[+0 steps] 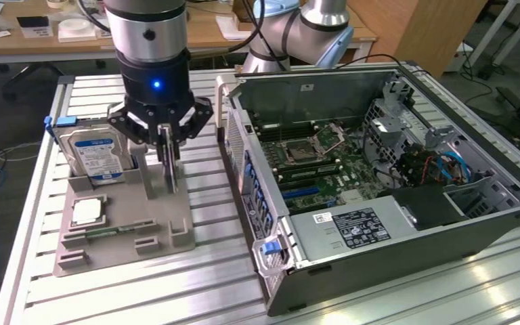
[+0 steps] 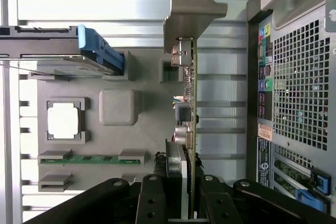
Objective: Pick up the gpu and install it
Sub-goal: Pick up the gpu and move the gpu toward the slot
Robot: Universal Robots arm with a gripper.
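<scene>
A slatted aluminium table (image 1: 477, 284) carries an open computer case (image 1: 405, 254) lying on its side, motherboard facing up. On the exterior view's left of it is a grey parts tray (image 1: 106, 258). A hard drive (image 1: 97, 152) stands upright at the tray's far end. The gpu (image 1: 168, 172) stands on edge just beside it, at the tray's right edge, with its pale bracket (image 2: 191, 14) at the end away from the gripper (image 1: 162, 139). The jaws are clenched on the card's upper edge, one finger pressing each face. Whether its lower edge is seated in the tray slot or clear of it cannot be told.

The card looks light and stiff, but thin and fragile: bare board with small components (image 2: 181, 114) standing proud of one side. A hold on the flat faces near the edge, clear of those parts, seems safest, as a skewed pinch could let it tilt.

A CPU (image 1: 89, 211) and a green memory stick (image 1: 106, 233) lie in the tray's near pockets
</scene>
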